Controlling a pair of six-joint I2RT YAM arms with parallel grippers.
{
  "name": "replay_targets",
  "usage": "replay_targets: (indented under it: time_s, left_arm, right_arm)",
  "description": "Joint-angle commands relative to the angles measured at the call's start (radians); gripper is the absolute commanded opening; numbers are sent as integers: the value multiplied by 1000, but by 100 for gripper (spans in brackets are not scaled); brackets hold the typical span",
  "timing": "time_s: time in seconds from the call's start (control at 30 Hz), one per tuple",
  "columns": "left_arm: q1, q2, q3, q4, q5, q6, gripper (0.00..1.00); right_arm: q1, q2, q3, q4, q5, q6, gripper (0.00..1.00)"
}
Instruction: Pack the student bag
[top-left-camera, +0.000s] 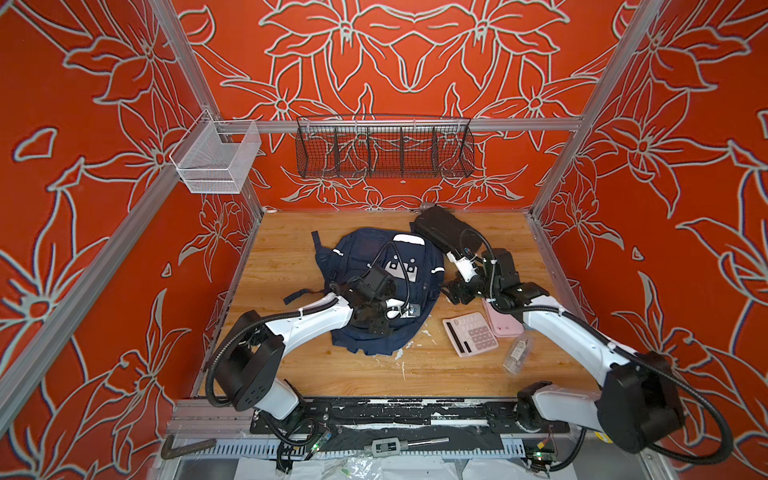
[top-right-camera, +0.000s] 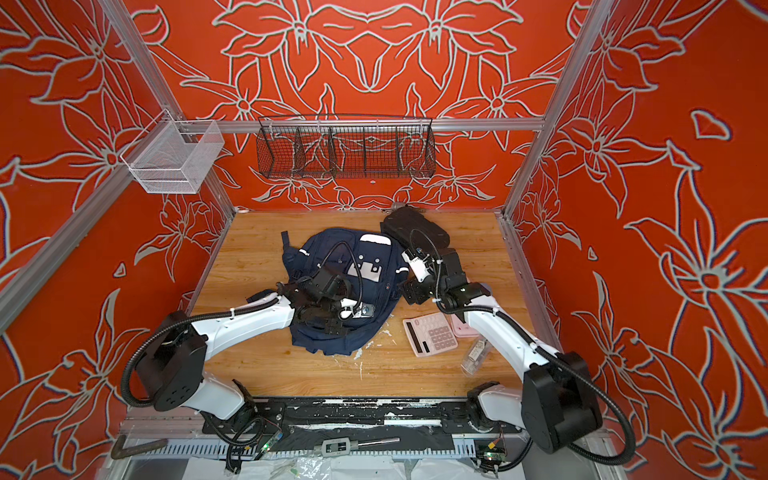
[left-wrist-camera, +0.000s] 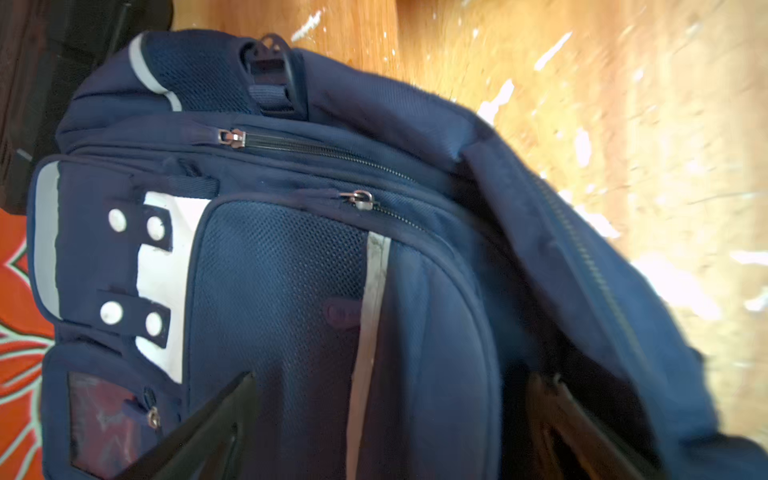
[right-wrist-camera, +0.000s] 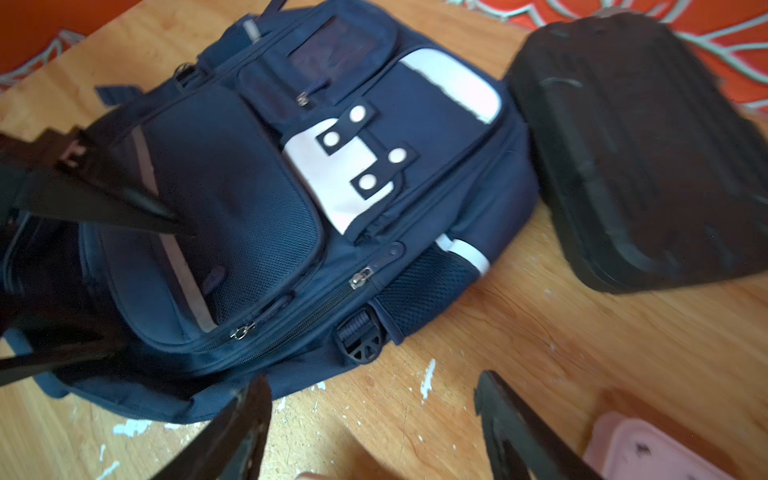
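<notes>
Navy student bag (top-left-camera: 362, 250) lies front-up, white patch (right-wrist-camera: 328, 183) showing; left end effector (left-wrist-camera: 392, 376) and right end effector (right-wrist-camera: 372, 376) spread.

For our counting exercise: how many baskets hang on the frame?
2: a white mesh basket hanging at the left, and a black wire basket hanging at the back, in the middle.
</notes>
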Motion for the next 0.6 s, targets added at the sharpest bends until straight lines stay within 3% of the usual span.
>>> replay_targets:
  time_s: [0.0,0.2,0.27,0.37,0.4,0.57]
  left_arm:
    - [-7,44,-3,56,-44,76,98]
    - [-5,96,1,104,-38,76,93]
    - [-5,115,27,106,-59,29,73]
    - [14,94,52,99,-74,-63,9]
    - [25,63,41,108,-59,-77,0]
    - [90,-111,14,110,39,-90,0]
  right_arm:
    - [0,37,74,-4,-107,-91,74]
    - [0,82,104,28,-87,-96,72]
    - [0,96,119,9,-86,-115,68]
    - [-4,106,122,8,-57,-149,61]
    - [-6,108,124,10,-50,-166,59]
    - [-11,146,205,-97,-102,-347,57]
